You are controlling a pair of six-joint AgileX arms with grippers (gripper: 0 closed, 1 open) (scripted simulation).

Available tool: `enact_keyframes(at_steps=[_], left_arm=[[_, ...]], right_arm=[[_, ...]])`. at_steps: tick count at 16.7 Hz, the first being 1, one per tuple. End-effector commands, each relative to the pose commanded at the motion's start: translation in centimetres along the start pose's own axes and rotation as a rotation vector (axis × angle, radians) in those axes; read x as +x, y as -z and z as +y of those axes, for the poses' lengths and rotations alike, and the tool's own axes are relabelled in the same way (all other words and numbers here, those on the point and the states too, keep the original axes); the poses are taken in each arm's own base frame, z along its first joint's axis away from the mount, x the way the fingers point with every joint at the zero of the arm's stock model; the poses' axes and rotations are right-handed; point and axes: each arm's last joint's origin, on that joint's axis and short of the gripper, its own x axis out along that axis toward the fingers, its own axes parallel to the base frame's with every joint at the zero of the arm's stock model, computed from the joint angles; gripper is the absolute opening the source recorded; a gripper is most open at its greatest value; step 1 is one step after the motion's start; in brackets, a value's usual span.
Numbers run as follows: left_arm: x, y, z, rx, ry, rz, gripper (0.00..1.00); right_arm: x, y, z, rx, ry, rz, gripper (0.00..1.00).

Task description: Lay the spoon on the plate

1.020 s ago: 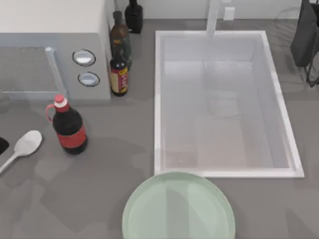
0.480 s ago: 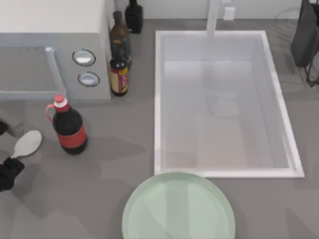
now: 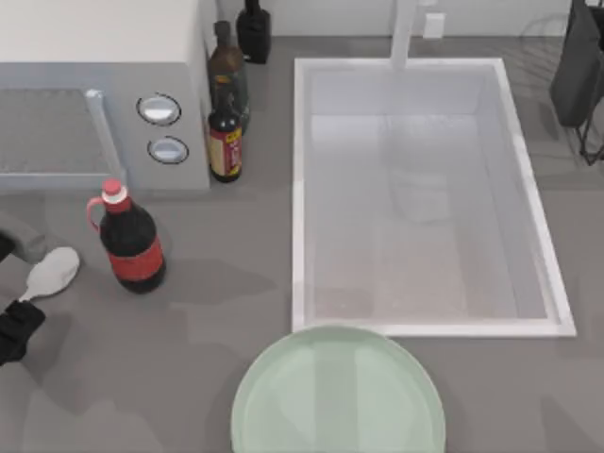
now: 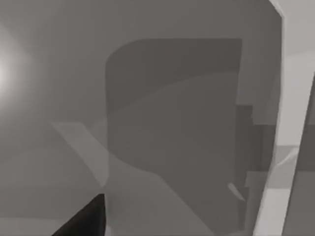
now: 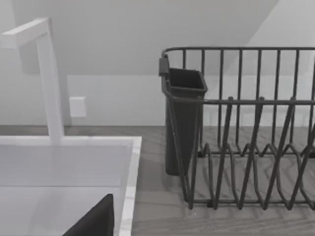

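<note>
Top view looks straight down on the bench (image 3: pixel 217 283); the right wrist view faces the sink (image 5: pixel 64 162) corner and rack (image 5: pixel 246 128), both shared with it.

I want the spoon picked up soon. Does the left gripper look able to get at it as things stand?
Probably yes. The left gripper sits at the table's left edge, right at the spoon handle, and nothing lies between them. The cola bottle stands off to the bowl's right, apart.

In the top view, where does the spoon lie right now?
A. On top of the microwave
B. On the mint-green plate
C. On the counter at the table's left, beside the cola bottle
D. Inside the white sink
C: the spoon lies on the grey counter left of the cola bottle, far from the plate, with the left gripper at its handle.
</note>
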Motion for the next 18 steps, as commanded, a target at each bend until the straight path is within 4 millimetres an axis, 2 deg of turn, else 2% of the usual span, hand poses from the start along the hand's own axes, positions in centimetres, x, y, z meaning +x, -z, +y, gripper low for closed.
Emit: enact_keyframes(at_steps=[12,18], left_arm=[[0.00,0.00,0.00,0.000,0.000,0.000,0.02],[0.00,0.00,0.00,0.000,0.000,0.000,0.00]], right_arm=[[0.00,0.00,0.00,0.000,0.000,0.000,1.00],[0.00,0.00,0.00,0.000,0.000,0.000,1.00]])
